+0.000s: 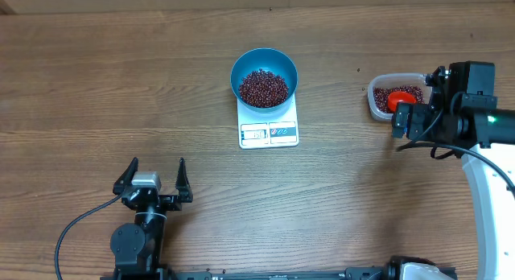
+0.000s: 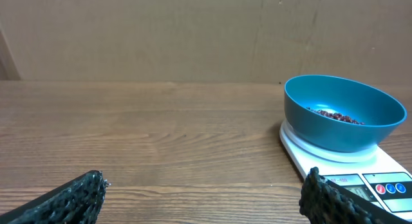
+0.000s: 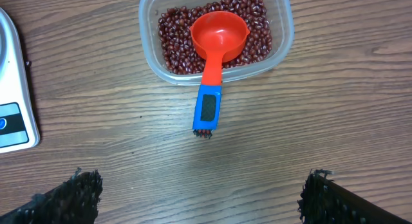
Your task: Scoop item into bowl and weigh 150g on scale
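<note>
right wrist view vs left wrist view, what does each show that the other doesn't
Only the right wrist: a clear tub of beans with a red scoop resting in it, blue handle sticking out over the rim.
Only the left wrist: the blue bowl with some beans inside, and a plain wall behind.
Both: the scale, under the bowl in the left wrist view and just an edge in the right; the wooden table; and each view's own left pincer or right pincer, open and empty.

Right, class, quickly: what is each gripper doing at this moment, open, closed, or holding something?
Left gripper: open, holding nothing.
Right gripper: open, holding nothing; the red scoop lies apart from it.
</note>
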Robot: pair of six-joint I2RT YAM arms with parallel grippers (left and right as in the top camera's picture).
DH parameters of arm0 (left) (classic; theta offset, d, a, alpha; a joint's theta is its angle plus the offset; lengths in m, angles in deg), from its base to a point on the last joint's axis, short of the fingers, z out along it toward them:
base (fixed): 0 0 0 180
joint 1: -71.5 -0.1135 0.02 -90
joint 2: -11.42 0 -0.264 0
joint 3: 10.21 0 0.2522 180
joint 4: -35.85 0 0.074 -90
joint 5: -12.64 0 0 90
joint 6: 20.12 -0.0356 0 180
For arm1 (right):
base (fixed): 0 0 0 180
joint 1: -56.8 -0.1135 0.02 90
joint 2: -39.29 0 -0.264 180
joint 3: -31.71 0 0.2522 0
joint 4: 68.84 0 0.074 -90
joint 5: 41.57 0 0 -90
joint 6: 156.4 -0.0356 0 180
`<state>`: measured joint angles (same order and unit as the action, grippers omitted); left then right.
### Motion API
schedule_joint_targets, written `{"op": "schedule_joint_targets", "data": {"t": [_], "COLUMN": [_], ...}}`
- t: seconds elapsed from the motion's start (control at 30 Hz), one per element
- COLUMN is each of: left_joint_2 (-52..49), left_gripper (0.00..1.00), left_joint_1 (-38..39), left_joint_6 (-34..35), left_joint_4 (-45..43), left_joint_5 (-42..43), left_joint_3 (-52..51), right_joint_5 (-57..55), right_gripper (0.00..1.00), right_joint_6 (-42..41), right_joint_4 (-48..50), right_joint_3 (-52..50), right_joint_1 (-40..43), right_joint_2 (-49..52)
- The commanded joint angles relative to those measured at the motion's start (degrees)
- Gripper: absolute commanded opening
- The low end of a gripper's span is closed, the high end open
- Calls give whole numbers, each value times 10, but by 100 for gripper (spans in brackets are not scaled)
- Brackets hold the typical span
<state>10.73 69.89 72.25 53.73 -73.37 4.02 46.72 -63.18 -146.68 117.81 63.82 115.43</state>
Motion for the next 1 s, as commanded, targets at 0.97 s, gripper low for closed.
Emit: {"op": "schedule_joint_targets", "data": {"t": [0.97], "left_joint_2": [4], "left_gripper": [100], "left_joint_1": [-3], "left_joint_6": [-7], "left_joint_4": [2], "left_joint_5": [-10], "left_joint_3": [-2], "right_joint_5": [147], "right_gripper": [100], "right_joint_6": [-128], "right_joint_4": [593], "right_joint_3": [-384], "right_joint_1": [-3], "right_joint_2": [-360]}}
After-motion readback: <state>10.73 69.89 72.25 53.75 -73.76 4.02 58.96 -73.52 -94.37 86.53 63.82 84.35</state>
